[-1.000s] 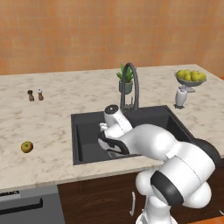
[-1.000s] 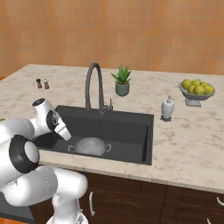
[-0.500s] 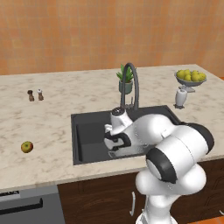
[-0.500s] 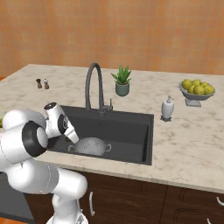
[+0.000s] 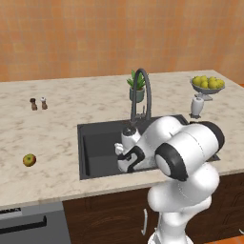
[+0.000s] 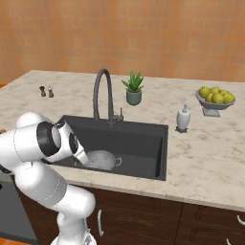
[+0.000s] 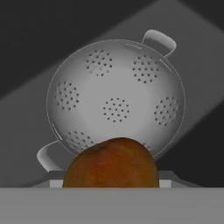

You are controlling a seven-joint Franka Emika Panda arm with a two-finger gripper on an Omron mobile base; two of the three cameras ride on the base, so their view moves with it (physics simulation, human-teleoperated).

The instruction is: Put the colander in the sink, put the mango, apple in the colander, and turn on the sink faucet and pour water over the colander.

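Mango (image 7: 111,162) between fingers (image 5: 129,163), now over colander (image 7: 116,98)

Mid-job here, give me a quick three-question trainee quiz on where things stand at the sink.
1. True or false: the colander already sits in the sink.
2. Where is the apple? A: in the colander. B: on the counter, left of the sink. C: on the sink floor beside the colander.
3. Fill in: the gripper holds the ____ over the colander.

Key: 1 true. 2 B. 3 mango.
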